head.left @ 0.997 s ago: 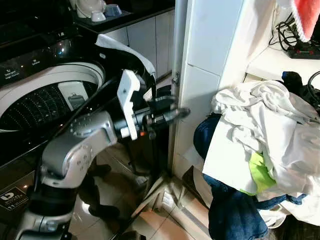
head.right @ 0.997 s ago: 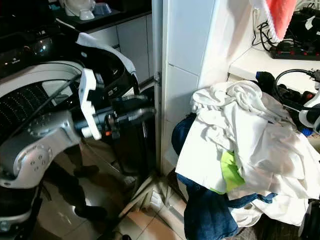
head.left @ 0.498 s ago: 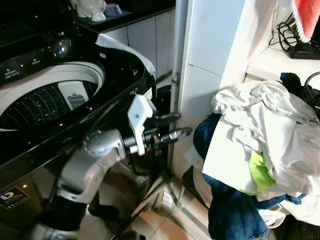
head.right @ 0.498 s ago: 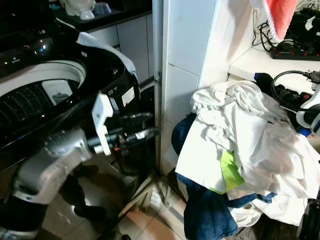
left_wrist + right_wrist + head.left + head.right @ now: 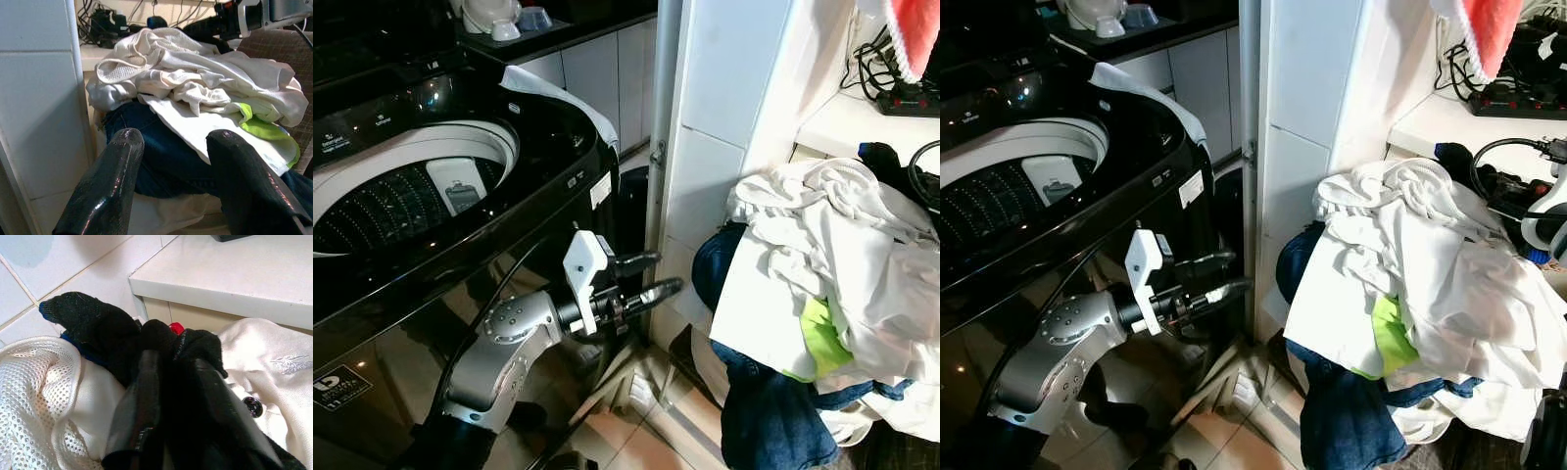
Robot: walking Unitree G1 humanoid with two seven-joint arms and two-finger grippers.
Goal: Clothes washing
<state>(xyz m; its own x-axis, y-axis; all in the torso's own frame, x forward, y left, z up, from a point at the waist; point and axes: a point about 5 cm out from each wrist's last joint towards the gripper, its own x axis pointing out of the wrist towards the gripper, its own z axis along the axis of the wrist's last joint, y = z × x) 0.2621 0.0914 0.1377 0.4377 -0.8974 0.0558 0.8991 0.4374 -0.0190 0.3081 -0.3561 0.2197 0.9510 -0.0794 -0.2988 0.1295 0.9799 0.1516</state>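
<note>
From the head views, the washer (image 5: pixel 431 196) stands at the left with its lid up; the drum (image 5: pixel 391 201) shows its perforated wall, and no clothing can be made out inside. A white cloth (image 5: pixel 563 98) lies draped over the washer's far corner. The left gripper (image 5: pixel 651 276) is held out low in front of the washer, beside the tiled pillar (image 5: pixel 705 147), fingers apart and holding nothing. To the right, well apart from the washer, sits the laundry pile (image 5: pixel 822 264): white garments on top, a lime-green piece (image 5: pixel 822 328) in the middle, dark blue jeans (image 5: pixel 773 411) hanging below. A shelf (image 5: pixel 847 122) with cables lies behind it.

The left wrist view looks between the two spread fingers (image 5: pixel 110 181) at the same pile (image 5: pixel 195 88), with the jeans (image 5: pixel 156 152) tucked under the whites.

The right wrist view is close on the pile's top: the right gripper (image 5: pixel 173 401) is clamped on a black sock (image 5: pixel 98 328), lying on white mesh fabric (image 5: pixel 34 396) beside a buttoned white garment (image 5: pixel 264 382), under the shelf edge (image 5: pixel 220 279).
</note>
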